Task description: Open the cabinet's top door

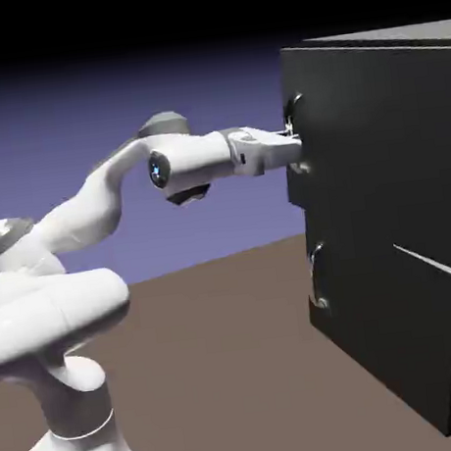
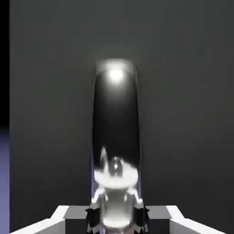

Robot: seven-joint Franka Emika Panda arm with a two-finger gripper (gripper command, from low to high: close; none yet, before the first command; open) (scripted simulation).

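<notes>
Currently gripper is pinched on the silver handle of the top door, cabinet standing at the right on the brown table, blue-violet backdrop behind.

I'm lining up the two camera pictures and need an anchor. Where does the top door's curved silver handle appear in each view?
Exterior view: the curved silver handle stands upright at the left edge of the matte black cabinet's upper panel, right of centre, with the white arm's gripper at it.
Hand view: the same handle fills the middle as a tall shiny bar running to the bottom edge, between the grey fingertips.
Shared landmark: the flat black top door behind it.
</notes>
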